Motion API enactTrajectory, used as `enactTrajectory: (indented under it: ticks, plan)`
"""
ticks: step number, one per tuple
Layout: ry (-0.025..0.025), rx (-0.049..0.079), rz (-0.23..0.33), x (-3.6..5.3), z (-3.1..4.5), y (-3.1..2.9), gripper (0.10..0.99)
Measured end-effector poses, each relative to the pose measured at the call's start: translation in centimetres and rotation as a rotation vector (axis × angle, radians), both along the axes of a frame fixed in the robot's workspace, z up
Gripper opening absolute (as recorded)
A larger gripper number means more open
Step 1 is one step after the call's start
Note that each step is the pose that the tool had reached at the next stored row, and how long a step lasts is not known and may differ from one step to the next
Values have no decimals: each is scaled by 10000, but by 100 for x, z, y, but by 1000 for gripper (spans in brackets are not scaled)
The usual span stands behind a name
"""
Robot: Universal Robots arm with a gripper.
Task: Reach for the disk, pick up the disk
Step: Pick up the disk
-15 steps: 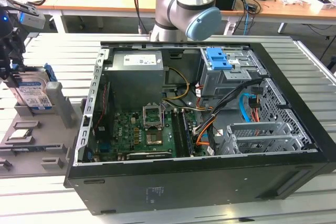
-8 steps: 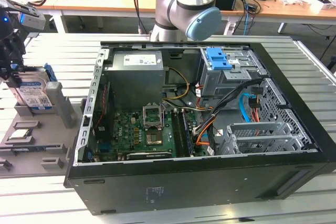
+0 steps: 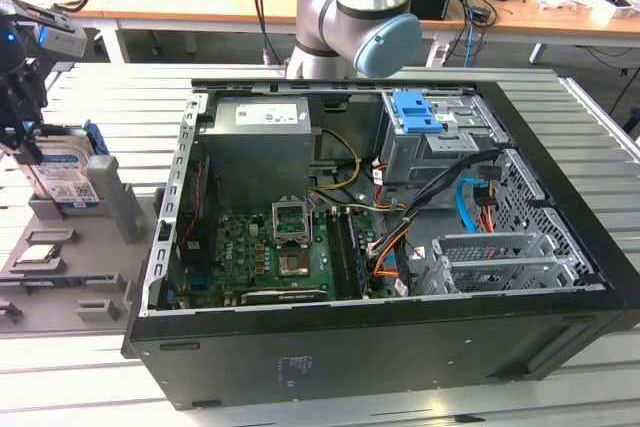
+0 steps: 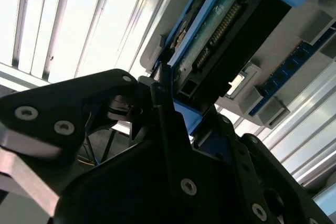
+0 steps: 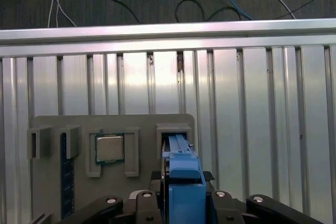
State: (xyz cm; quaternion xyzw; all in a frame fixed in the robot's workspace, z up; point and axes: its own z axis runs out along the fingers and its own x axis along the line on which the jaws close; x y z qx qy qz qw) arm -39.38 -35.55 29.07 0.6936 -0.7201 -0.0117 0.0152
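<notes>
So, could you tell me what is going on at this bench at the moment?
A robot arm is working on the disk, which stands on edge in a slot of the grey holder beside the open computer case. In the first wrist view the pincer straddles the disk's blue rail; whether it is gripping cannot be told. The disk appears not yet lifted out. A processor chip lies in the same holder.

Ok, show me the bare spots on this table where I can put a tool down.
Bare table slats: behind the grey tray toward the desks, beyond the computer case on the exterior view's right, and in front of the tray. Crowded: the tray, with the disk and a chip.
</notes>
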Motion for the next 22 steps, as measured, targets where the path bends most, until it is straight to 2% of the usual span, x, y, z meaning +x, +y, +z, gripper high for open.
enactTrajectory:
  ticks: [16, 22]
  plan:
    - [-1, 0, 0, 0, -4, 0, 369]
    - [-1, 0, 0, 1, 66, 1, 369]
